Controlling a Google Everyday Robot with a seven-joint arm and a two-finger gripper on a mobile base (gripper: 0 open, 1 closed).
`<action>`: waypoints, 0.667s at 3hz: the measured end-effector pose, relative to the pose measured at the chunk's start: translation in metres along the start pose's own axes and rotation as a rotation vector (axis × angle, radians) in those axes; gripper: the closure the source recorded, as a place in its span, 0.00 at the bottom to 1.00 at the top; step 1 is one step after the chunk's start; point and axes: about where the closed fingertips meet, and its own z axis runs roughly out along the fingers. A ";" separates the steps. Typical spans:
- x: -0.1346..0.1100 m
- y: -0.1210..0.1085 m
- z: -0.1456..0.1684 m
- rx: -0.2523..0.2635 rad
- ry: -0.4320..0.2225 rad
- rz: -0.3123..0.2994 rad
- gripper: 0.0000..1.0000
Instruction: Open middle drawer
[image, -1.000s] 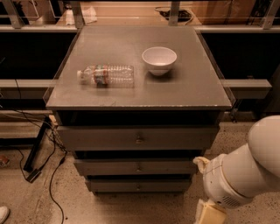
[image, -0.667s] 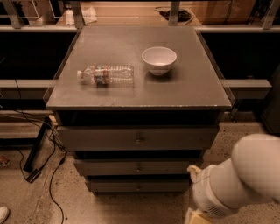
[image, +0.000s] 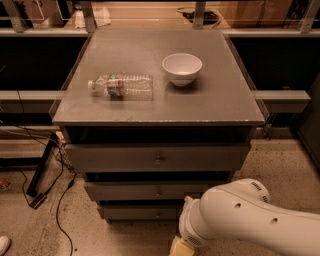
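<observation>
Floor: speckled beige terrazzo (image: 285, 165) | Left: black stand leg (image: 41, 165) on floor | Behind: dark shelving, grey metal rails (image: 282, 95) | Light: warm, dim

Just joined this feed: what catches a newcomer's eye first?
A bulky white robot arm fills the lower right, its end effector cut off at the bottom edge. On the gray cabinet top, a clear plastic bottle lies beside a white bowl. The gray middle drawer is shut.
</observation>
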 end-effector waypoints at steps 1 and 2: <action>-0.003 -0.002 0.000 0.007 -0.004 0.000 0.00; -0.002 -0.001 0.000 0.007 -0.004 0.000 0.00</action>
